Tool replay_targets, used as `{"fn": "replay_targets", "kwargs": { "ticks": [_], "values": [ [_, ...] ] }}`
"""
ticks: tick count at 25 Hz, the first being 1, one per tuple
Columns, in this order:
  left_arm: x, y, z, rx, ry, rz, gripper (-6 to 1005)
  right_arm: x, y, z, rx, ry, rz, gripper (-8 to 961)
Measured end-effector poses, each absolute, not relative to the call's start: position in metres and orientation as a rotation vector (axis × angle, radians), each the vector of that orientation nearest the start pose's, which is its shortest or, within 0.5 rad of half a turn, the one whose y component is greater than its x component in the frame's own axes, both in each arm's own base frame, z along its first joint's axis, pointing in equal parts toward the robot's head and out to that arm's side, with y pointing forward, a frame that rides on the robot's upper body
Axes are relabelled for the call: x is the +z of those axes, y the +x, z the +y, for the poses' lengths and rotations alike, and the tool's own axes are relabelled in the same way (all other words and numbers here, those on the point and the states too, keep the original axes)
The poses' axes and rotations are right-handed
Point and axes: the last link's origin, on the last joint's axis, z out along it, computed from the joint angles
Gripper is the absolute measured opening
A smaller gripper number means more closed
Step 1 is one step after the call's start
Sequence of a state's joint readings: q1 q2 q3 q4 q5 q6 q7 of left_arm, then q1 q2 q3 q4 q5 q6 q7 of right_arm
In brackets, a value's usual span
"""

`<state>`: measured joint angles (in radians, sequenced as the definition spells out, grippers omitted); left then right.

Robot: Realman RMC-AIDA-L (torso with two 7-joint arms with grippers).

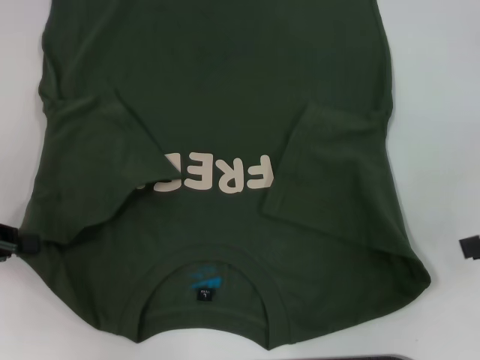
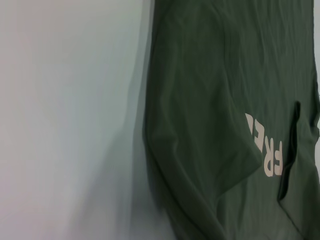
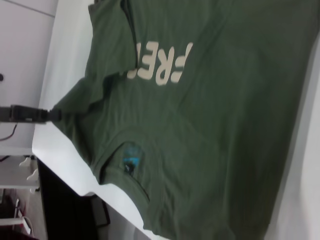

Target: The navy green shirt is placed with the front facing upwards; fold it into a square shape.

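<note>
From the head view, you had the navy green shirt (image 1: pixel 225 112) spread front-up on the white desk (image 1: pixel 442 90), collar (image 1: pixel 206 281) nearest the robot, both sleeves already folded inward over the chest; the left sleeve (image 1: pixel 97 172) covered part of the cream lettering (image 1: pixel 225 176). The left gripper (image 1: pixel 11 244) sat at the shirt's left shoulder edge and the right gripper (image 1: pixel 471 246) stood just off the right side, apart from the cloth; the left one's fingers were closed on the cloth, but I cannot tell how the right one's stood.

In the left wrist view, you saw the shirt (image 2: pixel 220 100) lying limp with soft creases beside bare desk (image 2: pixel 65 110). It looked light, floppy cotton, likely to sag and drag when lifted.

In the right wrist view, the collar with its blue label (image 3: pixel 131 162) lay near the desk's front edge. You would do best pinching a doubled edge at the shoulders or hem corners, both sides together.
</note>
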<state>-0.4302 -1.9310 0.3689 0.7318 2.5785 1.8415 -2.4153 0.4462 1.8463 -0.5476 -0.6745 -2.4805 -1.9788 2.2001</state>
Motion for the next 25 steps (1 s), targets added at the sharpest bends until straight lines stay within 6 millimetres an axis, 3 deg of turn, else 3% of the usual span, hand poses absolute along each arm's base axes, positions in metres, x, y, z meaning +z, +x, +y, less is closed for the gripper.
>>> {"fn": "replay_targets", "kwargs": {
  "ticks": [16,25],
  "values": [
    [0.08,-0.362,0.255,0.361,2.141,2.392,48,0.051,0.352,0.238,0.142,-2.436,2.156,759],
    [0.08,-0.362,0.257,0.361,2.152,2.392,49,0.042,0.356,0.237,0.181,-2.366,2.216,758]
  ]
}}
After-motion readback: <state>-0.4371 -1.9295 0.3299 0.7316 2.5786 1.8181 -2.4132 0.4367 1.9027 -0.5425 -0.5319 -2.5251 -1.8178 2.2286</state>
